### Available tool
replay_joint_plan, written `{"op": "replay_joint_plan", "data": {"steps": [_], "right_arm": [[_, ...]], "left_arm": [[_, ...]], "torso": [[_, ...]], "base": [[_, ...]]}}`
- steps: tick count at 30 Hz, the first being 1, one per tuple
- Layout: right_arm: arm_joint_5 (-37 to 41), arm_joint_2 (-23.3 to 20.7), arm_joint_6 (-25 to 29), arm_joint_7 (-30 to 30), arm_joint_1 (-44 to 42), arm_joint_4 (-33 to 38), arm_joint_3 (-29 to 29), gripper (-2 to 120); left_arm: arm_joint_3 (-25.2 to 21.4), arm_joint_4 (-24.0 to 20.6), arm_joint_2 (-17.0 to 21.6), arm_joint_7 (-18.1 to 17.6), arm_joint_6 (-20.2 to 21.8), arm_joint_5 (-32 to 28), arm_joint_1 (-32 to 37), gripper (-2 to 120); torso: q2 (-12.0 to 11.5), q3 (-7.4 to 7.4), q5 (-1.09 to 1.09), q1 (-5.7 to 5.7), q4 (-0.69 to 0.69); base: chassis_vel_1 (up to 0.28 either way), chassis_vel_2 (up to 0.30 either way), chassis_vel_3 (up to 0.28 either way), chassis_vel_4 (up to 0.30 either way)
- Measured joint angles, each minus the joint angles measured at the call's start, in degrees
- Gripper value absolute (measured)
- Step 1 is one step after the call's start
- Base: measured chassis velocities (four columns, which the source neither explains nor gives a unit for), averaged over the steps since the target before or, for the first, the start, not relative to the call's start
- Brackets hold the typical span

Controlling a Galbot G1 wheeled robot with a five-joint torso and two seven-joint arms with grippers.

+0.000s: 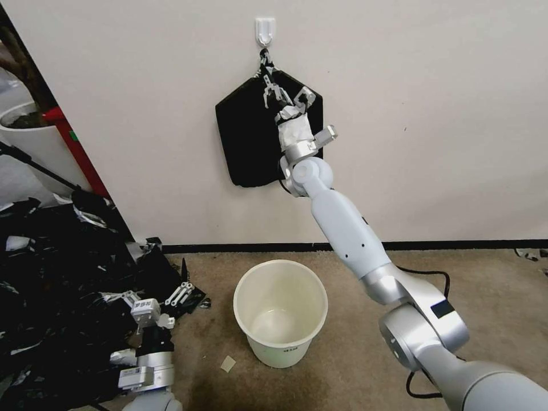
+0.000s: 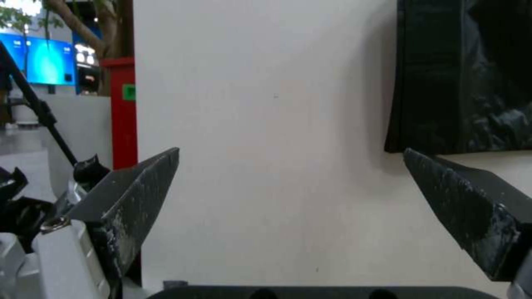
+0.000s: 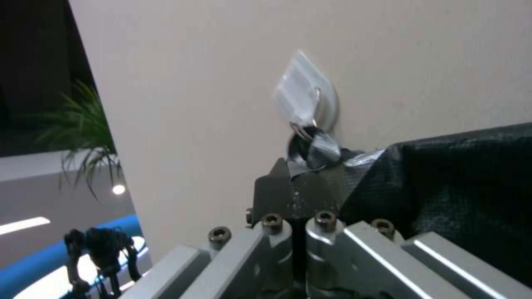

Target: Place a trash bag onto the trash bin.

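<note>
the right gripper (image 1: 273,90) is raised, closed at the black pack's (image 1: 242,142) taped tip. the left gripper (image 2: 288,182) is held low, open. the trash bin (image 1: 281,311) is seen upright, unlined.

Trash bin (image 1: 281,311) stands on the floor before the wall. Pack (image 1: 245,137) hangs from a hook (image 1: 265,29) above and behind the bin; right gripper (image 1: 268,91) at the pack's top. Bag heap (image 1: 51,285) and left gripper (image 1: 181,293) lie left of the bin.
</note>
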Motion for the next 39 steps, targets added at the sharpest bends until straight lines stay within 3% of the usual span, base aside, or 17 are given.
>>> {"op": "replay_joint_plan", "data": {"steps": [8,18,39], "right_arm": [[0.6,0.1,0.0,-0.5,-2.2,3.5,1.5,0],[3.6,0.1,0.0,-4.1,-7.6,12.6,2.2,0],[3.5,-3.1,-0.1,-9.4,-30.9,35.0,2.2,0]], "left_arm": [[0.4,0.0,-0.2,-0.1,0.0,0.6,0.1,100],[-0.1,0.0,-0.3,-0.3,-0.3,0.7,0.2,100],[0.0,0.9,0.6,-0.4,-0.1,0.1,-1.0,100]], "torso": [[0.0,0.00,0.00,0.00,0.00],[0.0,0.00,0.00,0.00,0.01],[0.0,-0.01,0.00,0.00,0.00]], "base": [[0.000,0.000,0.000,0.000],[0.000,0.000,0.000,0.000],[0.000,0.000,0.000,0.000]]}}
